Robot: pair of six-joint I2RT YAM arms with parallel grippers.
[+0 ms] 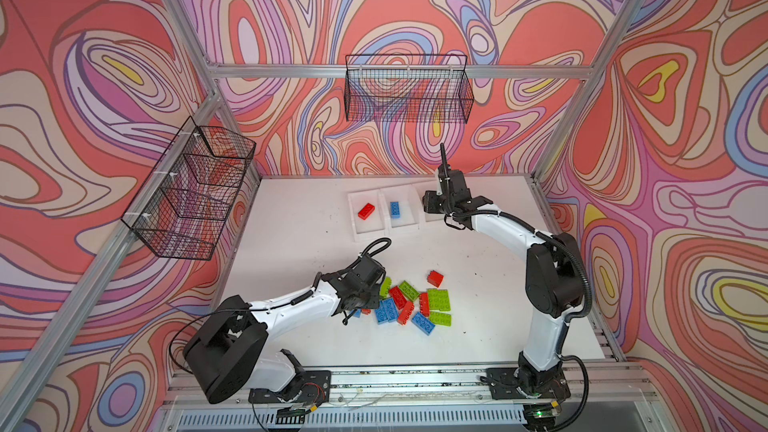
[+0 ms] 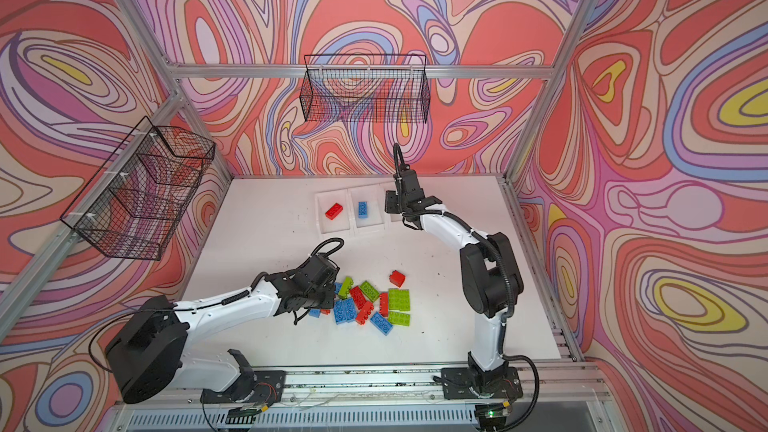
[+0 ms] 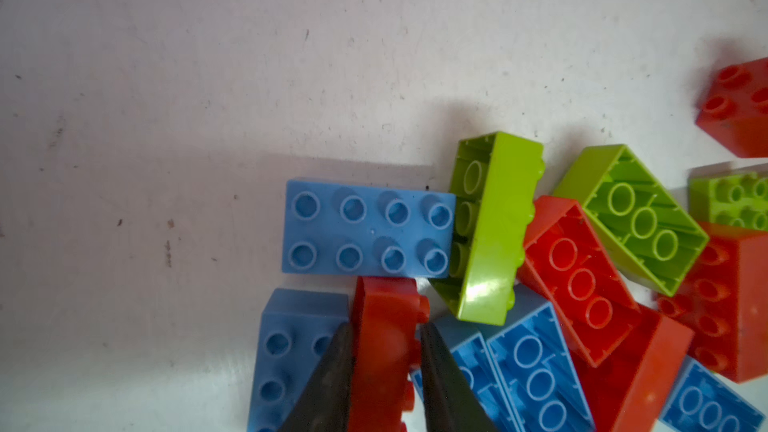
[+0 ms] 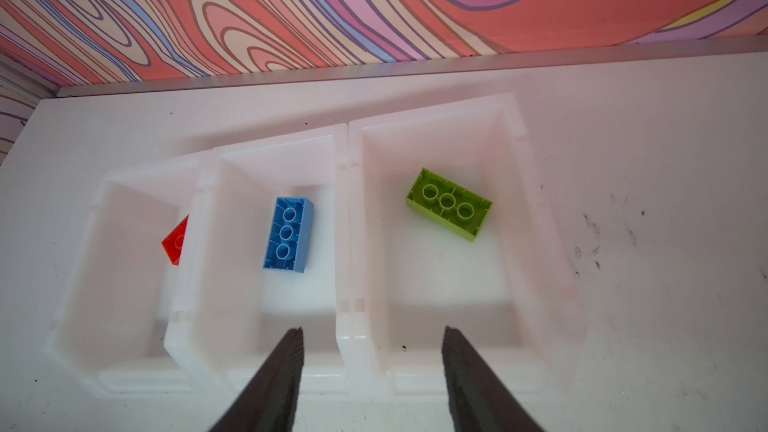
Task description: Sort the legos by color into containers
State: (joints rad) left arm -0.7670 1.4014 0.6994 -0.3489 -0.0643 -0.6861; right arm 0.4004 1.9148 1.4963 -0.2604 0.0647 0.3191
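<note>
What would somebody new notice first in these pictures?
The swirling pink, red and purple walls dominate. In the near middle of the white table lies a jumble of red, blue and green bricks, where the left pincer clamps a red brick. At the back, the open right pincer hovers over three white bins, one brick each.

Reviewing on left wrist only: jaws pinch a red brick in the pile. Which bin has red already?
Observer: The leftmost bin in both top views holds one red brick.
Operator: Other bins?
Observer: The middle bin holds one blue brick.
Operator: Where's the other gripper?
Observer: The right gripper hangs open and empty above the third bin.
</note>
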